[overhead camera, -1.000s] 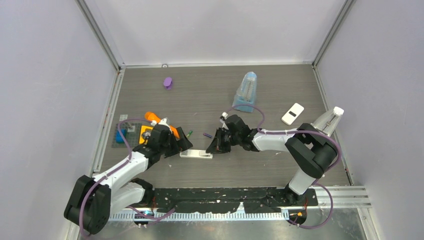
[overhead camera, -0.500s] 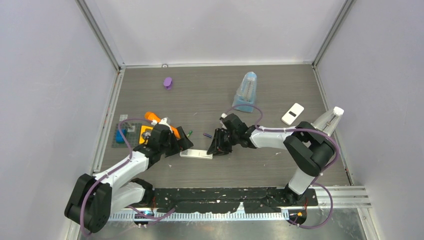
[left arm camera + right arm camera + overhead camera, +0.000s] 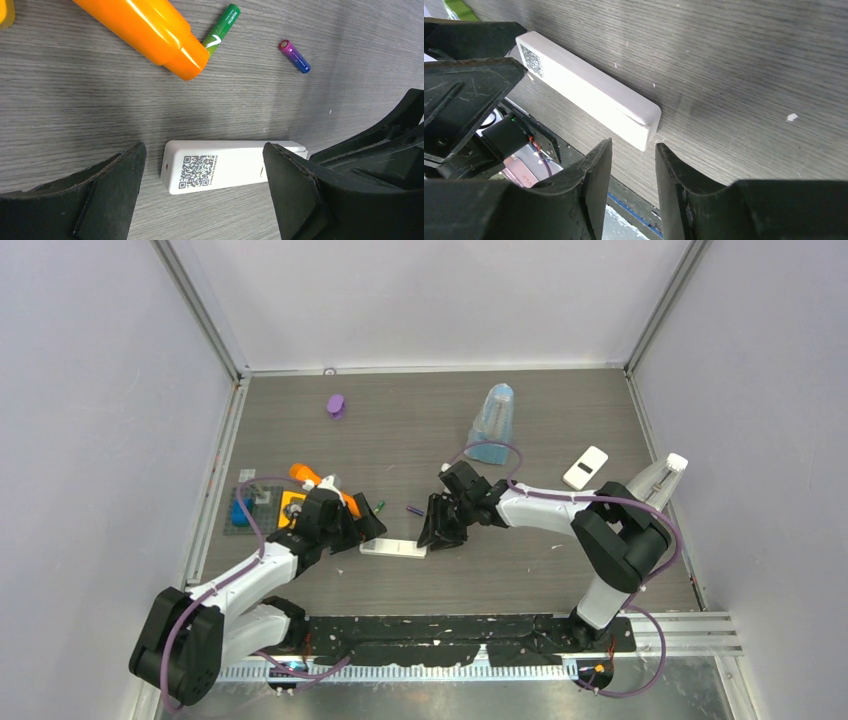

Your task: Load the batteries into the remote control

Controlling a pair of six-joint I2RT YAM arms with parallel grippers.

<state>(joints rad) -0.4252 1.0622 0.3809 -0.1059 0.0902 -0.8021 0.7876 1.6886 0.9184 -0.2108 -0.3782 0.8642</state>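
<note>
The left gripper (image 3: 202, 156) stands spread wide over the coded end of the remote (image 3: 220, 167). The right gripper (image 3: 634, 150) waits at the other end, jaws slightly parted and pinching nothing, probably to steady the remote between them. The green battery (image 3: 221, 26) and purple battery (image 3: 294, 56) lie loose just beyond the remote, on a grey wood-grain table (image 3: 420, 420) boxed by pale walls (image 3: 430, 300).
</note>
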